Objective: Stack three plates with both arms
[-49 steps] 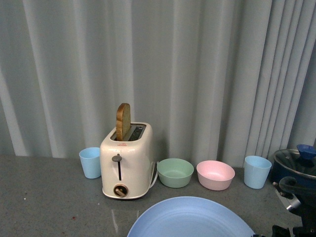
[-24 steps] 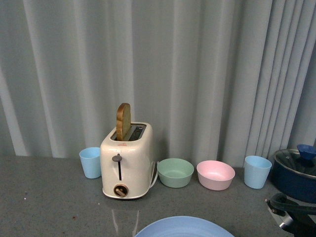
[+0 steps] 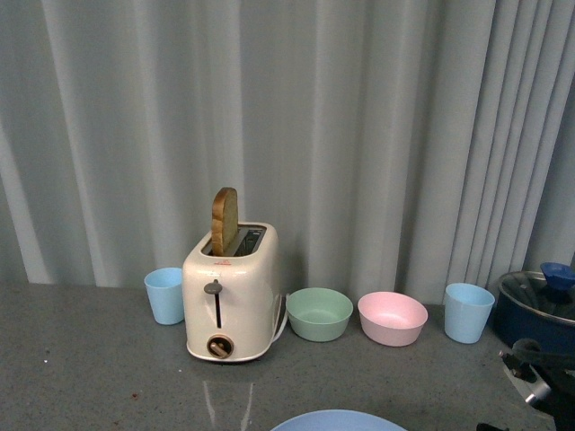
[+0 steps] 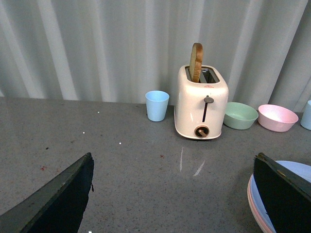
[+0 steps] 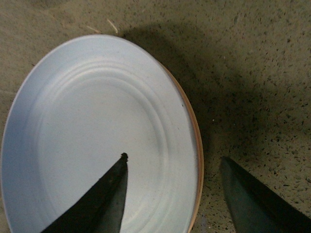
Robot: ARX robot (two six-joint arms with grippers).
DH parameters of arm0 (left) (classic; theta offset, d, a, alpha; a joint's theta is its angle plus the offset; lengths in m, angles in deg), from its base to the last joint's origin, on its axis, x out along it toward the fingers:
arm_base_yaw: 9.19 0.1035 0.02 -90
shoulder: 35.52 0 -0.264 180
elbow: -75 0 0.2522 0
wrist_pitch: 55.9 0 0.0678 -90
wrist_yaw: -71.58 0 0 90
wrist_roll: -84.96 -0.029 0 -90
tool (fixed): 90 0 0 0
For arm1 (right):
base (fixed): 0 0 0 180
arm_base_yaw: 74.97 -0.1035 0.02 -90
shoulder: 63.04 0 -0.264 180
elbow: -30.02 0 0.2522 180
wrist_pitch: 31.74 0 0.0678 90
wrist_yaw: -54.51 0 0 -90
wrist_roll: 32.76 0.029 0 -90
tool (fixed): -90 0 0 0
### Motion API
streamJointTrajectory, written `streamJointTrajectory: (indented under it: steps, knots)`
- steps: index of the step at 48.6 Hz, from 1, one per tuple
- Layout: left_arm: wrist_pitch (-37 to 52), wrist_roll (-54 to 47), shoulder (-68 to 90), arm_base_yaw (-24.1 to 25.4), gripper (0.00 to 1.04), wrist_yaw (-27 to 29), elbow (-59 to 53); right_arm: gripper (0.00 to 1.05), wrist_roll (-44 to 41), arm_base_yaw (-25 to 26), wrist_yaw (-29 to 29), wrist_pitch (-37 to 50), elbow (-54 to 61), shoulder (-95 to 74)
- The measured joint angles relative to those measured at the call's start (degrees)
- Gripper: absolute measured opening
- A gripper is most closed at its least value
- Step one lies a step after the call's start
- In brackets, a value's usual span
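Speckled grey stone counter (image 5: 257, 73) — smooth round light blue plate (image 5: 92, 141) stacked on a pink rim (image 5: 198, 145); right gripper (image 5: 172, 194) spread apart above, left gripper (image 4: 172, 194) likewise apart.

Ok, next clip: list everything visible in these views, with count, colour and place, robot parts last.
Blue plate: one, light blue, top of a stack at the near table edge.
Pink plate: one rim showing under the blue plate; no third plate can be made out.
Toaster: one, cream, mid table, one bread slice standing in it.
Cups: two, light blue, one left of the toaster, one far right.
Bowls: green and pink, right of the toaster.
Pot: dark blue, lidded, right edge.
Table: grey speckled.
Curtain: grey, behind.
Left gripper: black, open, empty.
Right gripper: black, open astride the plate rim.
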Motion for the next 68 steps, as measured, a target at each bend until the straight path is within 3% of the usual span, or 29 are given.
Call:
streamJointTrajectory:
  steps: [13, 31, 40, 48, 52, 62, 68]
  knots:
    - [0.00, 0.00, 0.00, 0.00, 0.98, 0.00, 0.00, 0.99, -1.97, 2.36, 0.87, -3.91, 1.81, 11.28]
    - [0.00, 0.00, 0.00, 0.00, 0.98, 0.00, 0.00, 0.97, -17.55, 7.13, 12.94, -12.76, 6.58, 40.09]
    - [0.00, 0.00, 0.00, 0.00, 0.98, 0.00, 0.00, 0.97, -23.61, 4.57, 18.14, -17.51, 8.74, 55.25]
    - [0.00, 0.00, 0.00, 0.00, 0.98, 0.00, 0.00, 0.97, -26.97, -0.70, 24.94, -23.12, 9.18, 69.05]
    - [0.00, 0.00, 0.00, 0.00, 0.98, 0.00, 0.00, 0.83, -22.60, -2.84, 28.33, -14.19, 13.33, 74.14]
    - [0.00, 0.00, 0.00, 0.00, 0.98, -0.02, 0.00, 0.49, -18.93, -1.44, 26.53, -10.45, 21.31, 81.42]
    - [0.00, 0.00, 0.00, 0.00, 0.98, -0.02, 0.00, 0.24, -18.51, 4.15, 20.09, -9.84, 26.10, 84.02]
